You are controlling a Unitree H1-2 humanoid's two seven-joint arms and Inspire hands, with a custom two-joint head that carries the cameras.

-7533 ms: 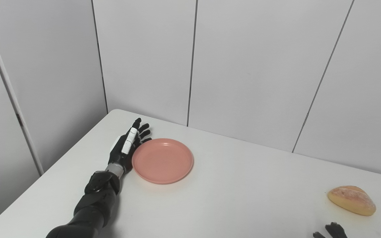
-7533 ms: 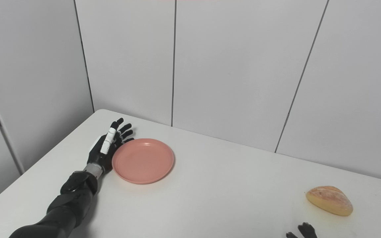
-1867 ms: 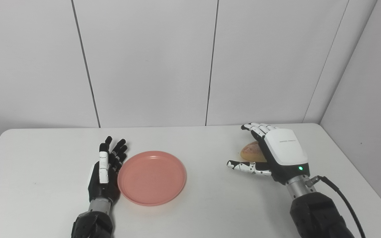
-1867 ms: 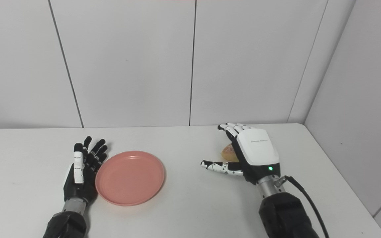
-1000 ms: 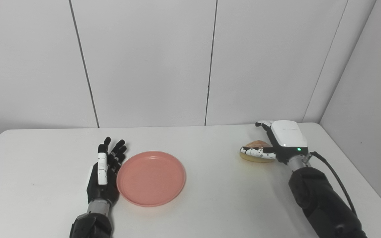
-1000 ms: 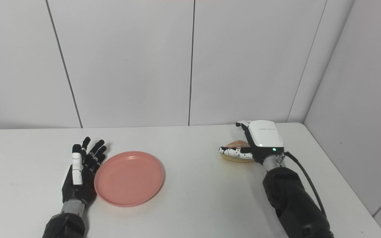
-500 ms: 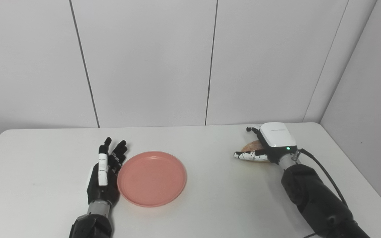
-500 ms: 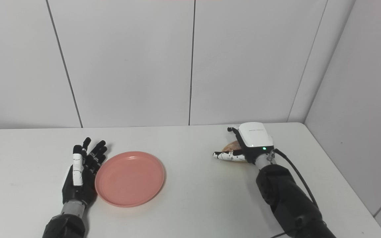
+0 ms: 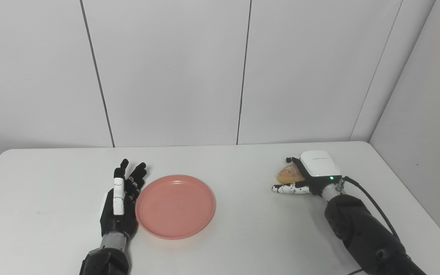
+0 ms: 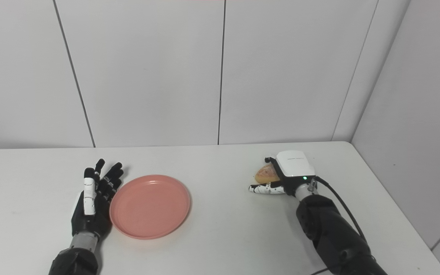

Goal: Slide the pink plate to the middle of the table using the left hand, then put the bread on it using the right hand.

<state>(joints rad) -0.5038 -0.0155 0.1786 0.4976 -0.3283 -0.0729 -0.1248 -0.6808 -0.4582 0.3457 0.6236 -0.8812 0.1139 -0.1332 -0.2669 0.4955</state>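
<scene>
— White table (image 9: 243,236), white panelled walls. What differs from half a second ago?
— The right hand (image 9: 311,173), curled around the bread (image 9: 289,174), sits nearer the front edge now; bread still right of centre.
— And the left hand (image 9: 118,202)?
— Unchanged: fingers spread, holding nothing, edge against the pink plate (image 9: 175,206), left of the middle.
</scene>
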